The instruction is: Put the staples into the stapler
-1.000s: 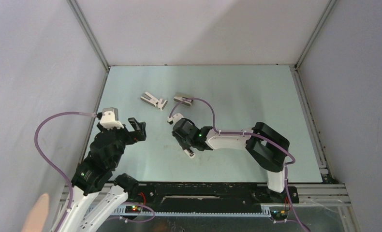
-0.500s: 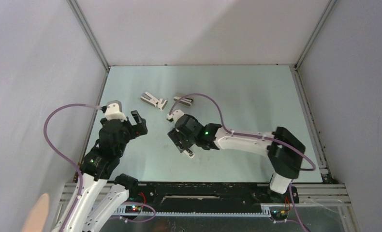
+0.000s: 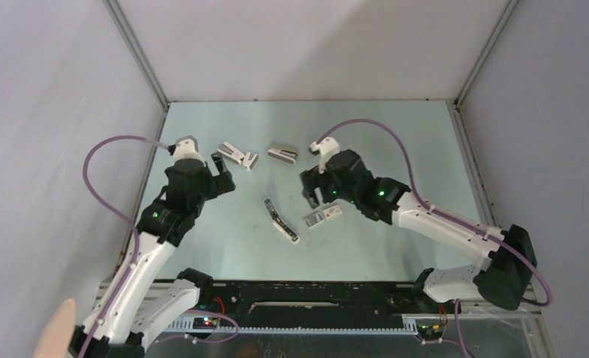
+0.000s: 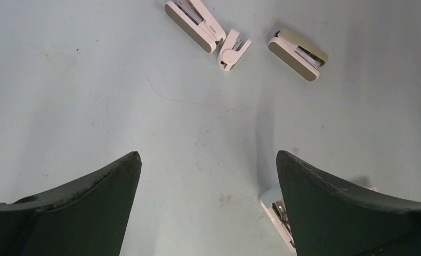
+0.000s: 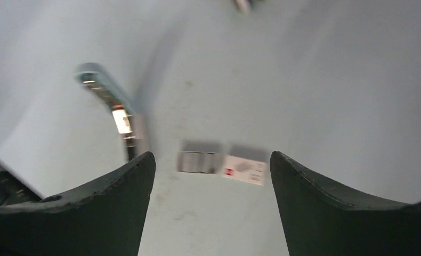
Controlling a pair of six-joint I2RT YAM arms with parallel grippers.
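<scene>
The slim stapler lies on the counter, the staple box just beside it — judged light, crushable, best taken across its long sides. Both pairs of jaws are spread wide, empty.

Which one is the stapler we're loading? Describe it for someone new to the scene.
On the pale green table, look near the middle. The stapler lies there, just left of the staples, a small white box. It is long, slim and silvery; the left wedge stapler and right wedge stapler farther back are stubby.
</scene>
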